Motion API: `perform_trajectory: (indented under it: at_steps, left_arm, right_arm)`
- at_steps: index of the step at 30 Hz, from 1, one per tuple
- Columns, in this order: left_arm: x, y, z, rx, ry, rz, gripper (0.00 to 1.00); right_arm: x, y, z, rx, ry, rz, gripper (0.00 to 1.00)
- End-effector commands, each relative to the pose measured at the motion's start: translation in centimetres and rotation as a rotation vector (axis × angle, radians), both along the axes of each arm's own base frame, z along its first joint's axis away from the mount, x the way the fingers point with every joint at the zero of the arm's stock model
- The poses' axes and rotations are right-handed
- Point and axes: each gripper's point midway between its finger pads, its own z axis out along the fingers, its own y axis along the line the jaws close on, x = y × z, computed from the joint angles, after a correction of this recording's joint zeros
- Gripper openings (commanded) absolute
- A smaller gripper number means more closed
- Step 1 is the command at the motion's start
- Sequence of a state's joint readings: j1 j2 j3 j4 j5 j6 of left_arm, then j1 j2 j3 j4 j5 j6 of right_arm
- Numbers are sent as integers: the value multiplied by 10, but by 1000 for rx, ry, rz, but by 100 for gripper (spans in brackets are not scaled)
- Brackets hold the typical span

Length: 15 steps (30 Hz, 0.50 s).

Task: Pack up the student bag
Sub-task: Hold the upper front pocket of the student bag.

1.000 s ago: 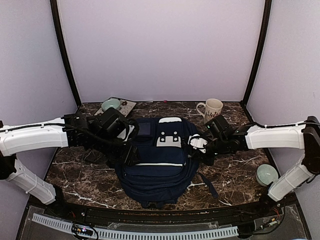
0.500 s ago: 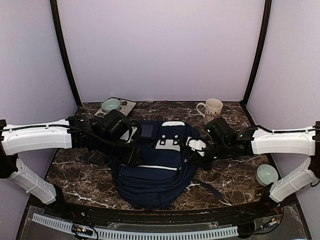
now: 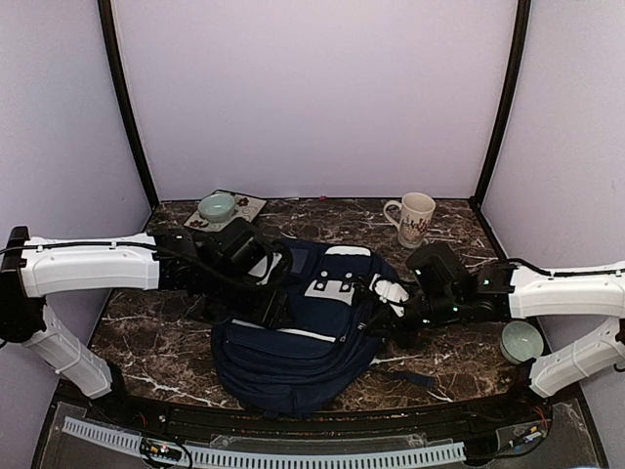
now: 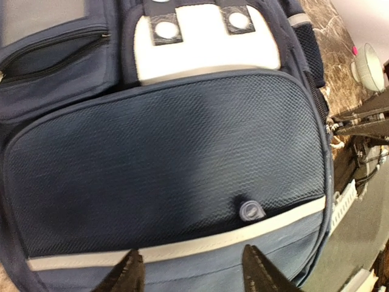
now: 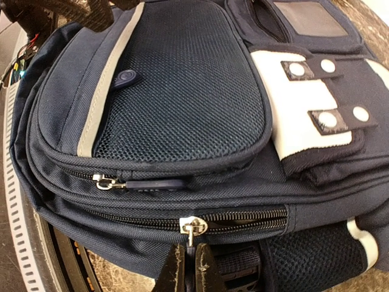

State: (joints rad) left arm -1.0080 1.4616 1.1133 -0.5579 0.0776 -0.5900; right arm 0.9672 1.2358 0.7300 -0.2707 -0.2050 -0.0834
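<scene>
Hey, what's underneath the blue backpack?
The backpack lies on the marble table; one dark strap pokes out beside it. Anything else beneath is hidden by the bag.

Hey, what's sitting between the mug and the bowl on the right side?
The right arm crosses between the mug and that bowl; the top view shows it.

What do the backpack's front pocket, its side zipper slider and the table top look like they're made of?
Front pocket of the student bag: matte navy synthetic mesh, judging by its fine grid weave. Zipper slider: shiny silver metal, catching light. Table top: glossy dark brown with white veins, marble or a marble-look laminate; the pictures leave that open.
</scene>
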Motion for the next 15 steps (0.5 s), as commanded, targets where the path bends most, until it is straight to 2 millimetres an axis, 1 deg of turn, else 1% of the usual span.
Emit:
perform_trajectory:
  at_steps: [1, 5, 6, 7, 8, 11, 12, 15]
  left_arm:
    - [-7, -37, 17, -111, -5, -142, 61]
    - [-16, -54, 26, -107, -80, -234, 74]
    - [-21, -58, 27, -98, -109, -269, 77]
    - [-26, -61, 27, -81, -147, -308, 84]
    - [-33, -64, 27, -61, -192, -355, 86]
    - [-51, -69, 21, -12, -357, -490, 85]
    - [-54, -67, 13, 18, -395, -508, 84]
    - [-41, -57, 0, 98, -470, -462, 81]
  right_arm:
    - [2, 8, 14, 86, -2, -50, 0]
    - [7, 2, 7, 56, -5, -96, 0]
    - [8, 1, 5, 48, -4, -102, 0]
    - [9, 0, 5, 46, -3, -108, 0]
    - [9, 0, 5, 45, 0, -116, 0]
    - [11, -2, 6, 53, 5, -144, 0]
    - [12, -2, 7, 58, 10, -156, 0]
    - [12, -3, 6, 68, 26, -176, 0]
